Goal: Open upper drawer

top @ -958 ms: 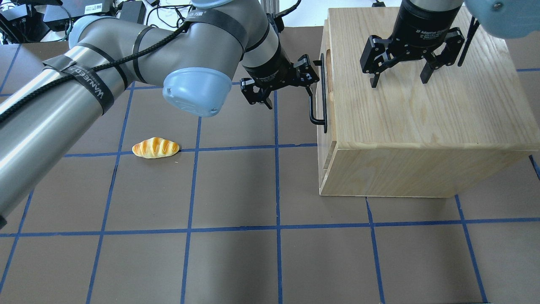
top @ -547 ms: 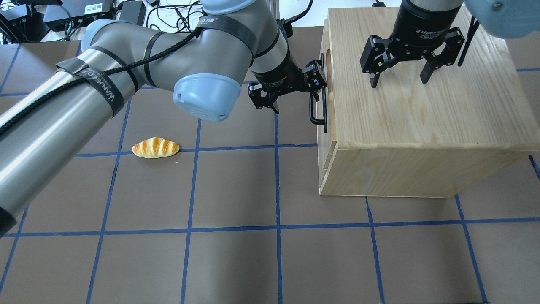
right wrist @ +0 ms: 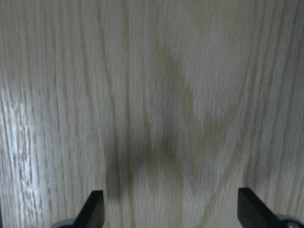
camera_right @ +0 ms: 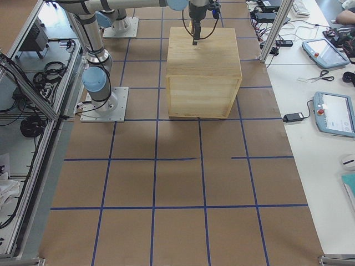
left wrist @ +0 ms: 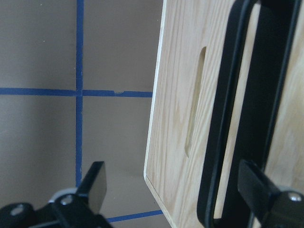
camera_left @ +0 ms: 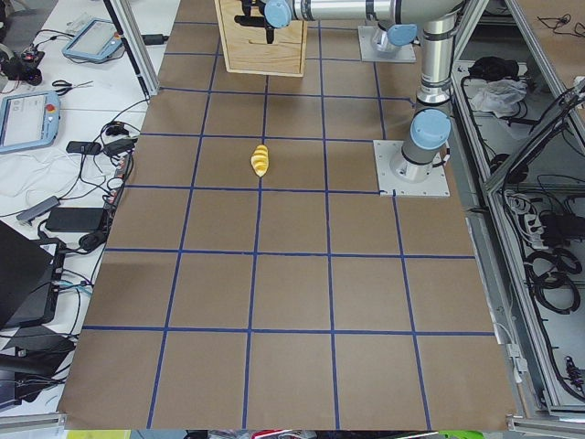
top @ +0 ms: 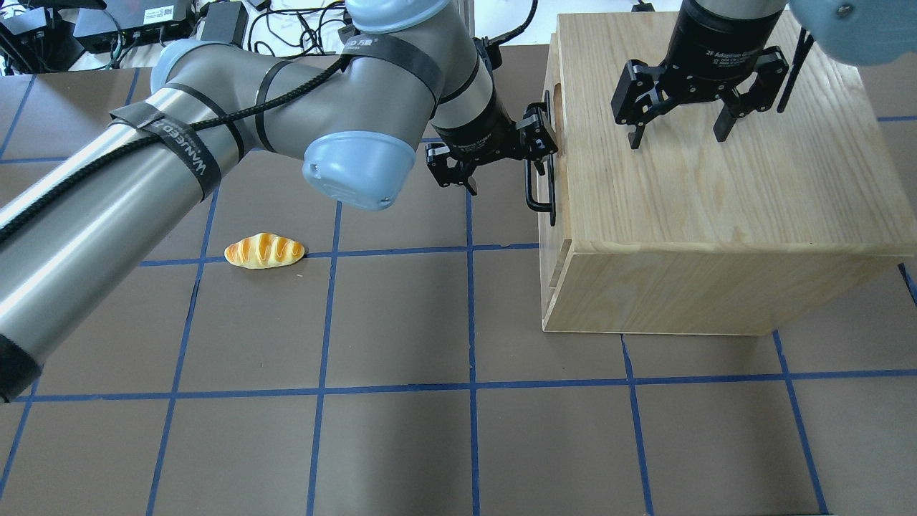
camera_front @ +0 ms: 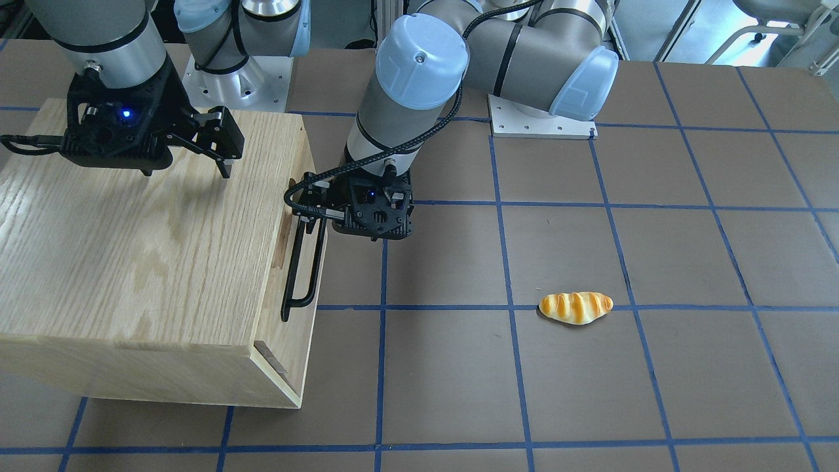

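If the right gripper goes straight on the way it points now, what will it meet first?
The right gripper points down, so the cabinet top comes first, though how near it is remains unclear.

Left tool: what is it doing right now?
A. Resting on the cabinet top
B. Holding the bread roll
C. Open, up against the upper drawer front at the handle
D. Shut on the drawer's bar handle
C: in the left wrist view the left tool has its fingers spread wide in front of the upper drawer, with the bar handle not yet clamped.
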Tool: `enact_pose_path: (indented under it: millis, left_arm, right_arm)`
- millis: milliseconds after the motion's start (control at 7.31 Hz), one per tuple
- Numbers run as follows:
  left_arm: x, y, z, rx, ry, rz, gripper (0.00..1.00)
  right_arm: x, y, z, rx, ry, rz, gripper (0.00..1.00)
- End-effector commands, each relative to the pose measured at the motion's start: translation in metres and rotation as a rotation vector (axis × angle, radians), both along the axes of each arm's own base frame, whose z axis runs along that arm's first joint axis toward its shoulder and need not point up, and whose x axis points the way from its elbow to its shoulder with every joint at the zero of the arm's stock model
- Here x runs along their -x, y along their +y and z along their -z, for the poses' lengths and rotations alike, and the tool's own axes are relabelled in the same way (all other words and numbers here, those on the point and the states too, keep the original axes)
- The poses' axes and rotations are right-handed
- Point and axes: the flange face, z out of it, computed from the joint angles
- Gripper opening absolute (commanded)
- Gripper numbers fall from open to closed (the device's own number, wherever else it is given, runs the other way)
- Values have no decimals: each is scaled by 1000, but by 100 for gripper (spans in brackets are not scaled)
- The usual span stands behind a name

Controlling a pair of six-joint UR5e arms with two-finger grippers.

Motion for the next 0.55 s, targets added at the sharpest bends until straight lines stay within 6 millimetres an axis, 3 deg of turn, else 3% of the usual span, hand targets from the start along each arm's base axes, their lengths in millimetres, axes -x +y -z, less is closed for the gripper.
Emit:
enact_pose_path:
  millis: [0,411]
  left_arm:
    - [4,-1,7,-4,-3,6,100]
    - [4,-3,10,11,-4,27,100]
  right_arm:
    - [0,0,0,0,0,0,100]
    - [1,0,0,0,0,0,100]
